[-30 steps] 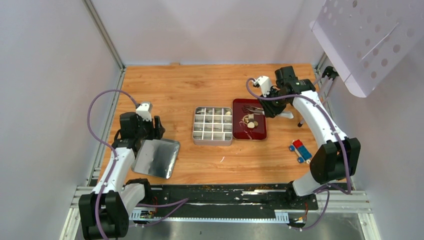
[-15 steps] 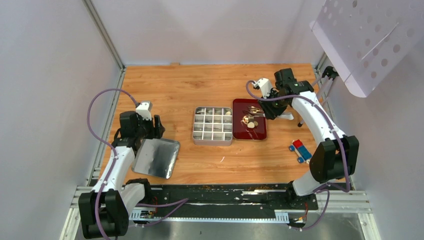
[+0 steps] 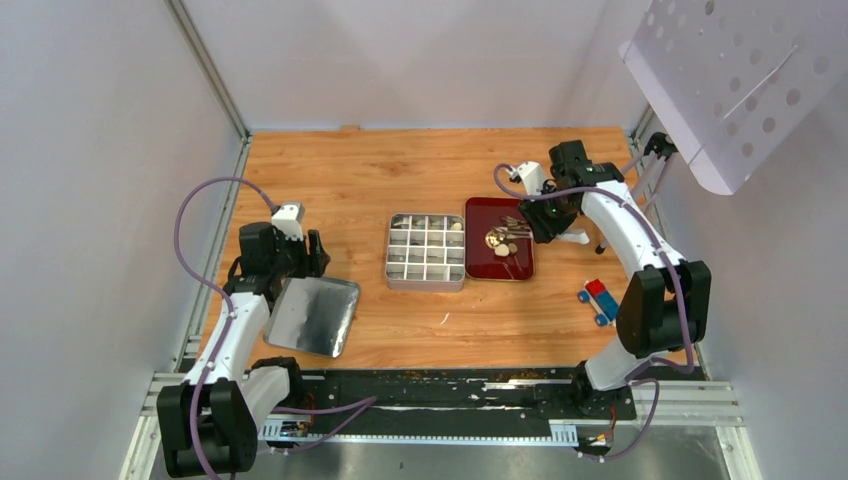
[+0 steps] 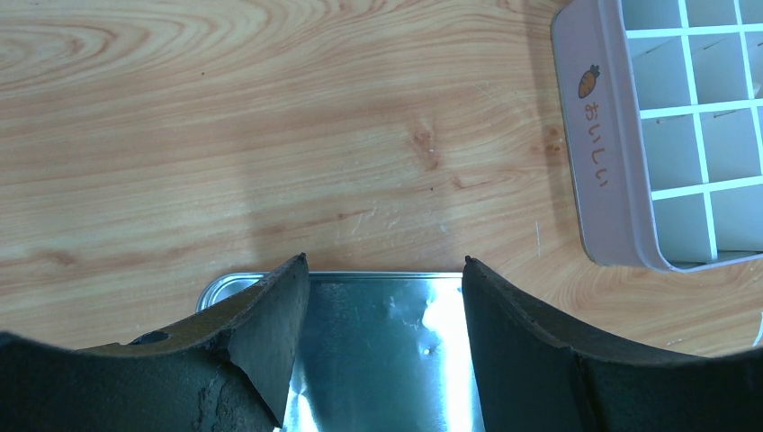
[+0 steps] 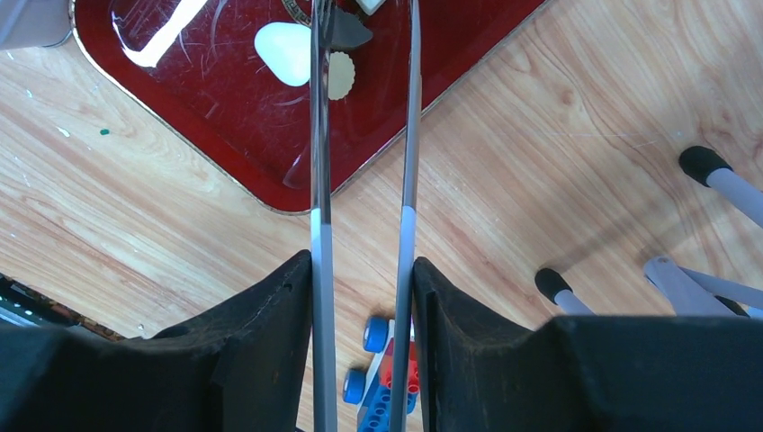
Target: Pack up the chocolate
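Holds the left arm folded well left of the tin [image 3: 388, 250], elbow low, left gripper [image 4: 382, 261] tilted well off vertical with jaws spread wide and nothing between them. Reaches the right arm out just right of the tin, wrist turned toward it, right gripper [image 5: 360, 261] clamped on the tongs [image 5: 319, 135].

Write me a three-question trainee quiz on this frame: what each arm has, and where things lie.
1. True or false: the right gripper grips metal tongs that reach over the red tray.
2. What lies under the open left gripper? A. a shiny metal lid B. the red tray C. the metal tongs
3. Fill in: the white chocolate piece lies on the ____, just right of the divided tin in the top view.

Key: 1 true; 2 A; 3 red tray.
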### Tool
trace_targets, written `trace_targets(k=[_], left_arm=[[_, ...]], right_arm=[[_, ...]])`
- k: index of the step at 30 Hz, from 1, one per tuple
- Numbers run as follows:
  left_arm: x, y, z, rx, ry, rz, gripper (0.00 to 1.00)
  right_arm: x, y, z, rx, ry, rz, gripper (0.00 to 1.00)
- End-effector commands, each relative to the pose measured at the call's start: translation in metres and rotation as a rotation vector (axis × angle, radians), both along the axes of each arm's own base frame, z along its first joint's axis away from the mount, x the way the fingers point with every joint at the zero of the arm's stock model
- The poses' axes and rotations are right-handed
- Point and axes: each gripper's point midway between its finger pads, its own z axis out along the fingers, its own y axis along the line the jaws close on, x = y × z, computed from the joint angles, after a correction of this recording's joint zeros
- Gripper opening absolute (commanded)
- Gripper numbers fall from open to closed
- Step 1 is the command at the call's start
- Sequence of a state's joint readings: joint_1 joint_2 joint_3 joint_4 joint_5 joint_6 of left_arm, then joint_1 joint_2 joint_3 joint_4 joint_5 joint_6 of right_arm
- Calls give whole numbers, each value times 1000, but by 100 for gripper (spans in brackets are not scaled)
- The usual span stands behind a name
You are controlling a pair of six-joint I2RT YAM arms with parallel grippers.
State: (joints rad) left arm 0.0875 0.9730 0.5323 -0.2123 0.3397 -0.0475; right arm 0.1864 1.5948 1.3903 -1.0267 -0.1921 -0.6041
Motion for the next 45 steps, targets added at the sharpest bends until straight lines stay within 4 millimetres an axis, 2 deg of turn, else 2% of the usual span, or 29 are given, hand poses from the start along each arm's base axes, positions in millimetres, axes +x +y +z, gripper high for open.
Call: trace_targets(k=[1,6,8,13,20,28,33,40,45], left_arm=[[9,1,18,-10,-62,4,71],[6,1,16,-10,-60,7,71],[6,1,17,-9,-65,8,71],[6,2,17,-3,-69,10,71],[5,2,16,-4,-66,10,71],[4,3,18,4,-69,10,71],[4,4,20,12,-76,12,71],[3,4,24,16,-84,12,71],[1,4,25,20,-87,12,71]], right_arm=[[14,1,1,8,-28,-2,42],[17,3,-2,10,-17,3,32],[19,4,3,15,-28,-2,27],[26,6,29,35,-91,-4,21],[24,24,64,106,-149,14,20],[10,70,86,217,-161,136,18],[0,113,96,274,-163,256,18],[-6,174,92,304,-133,406,18],[-7,203,87,305,-122,467,18]])
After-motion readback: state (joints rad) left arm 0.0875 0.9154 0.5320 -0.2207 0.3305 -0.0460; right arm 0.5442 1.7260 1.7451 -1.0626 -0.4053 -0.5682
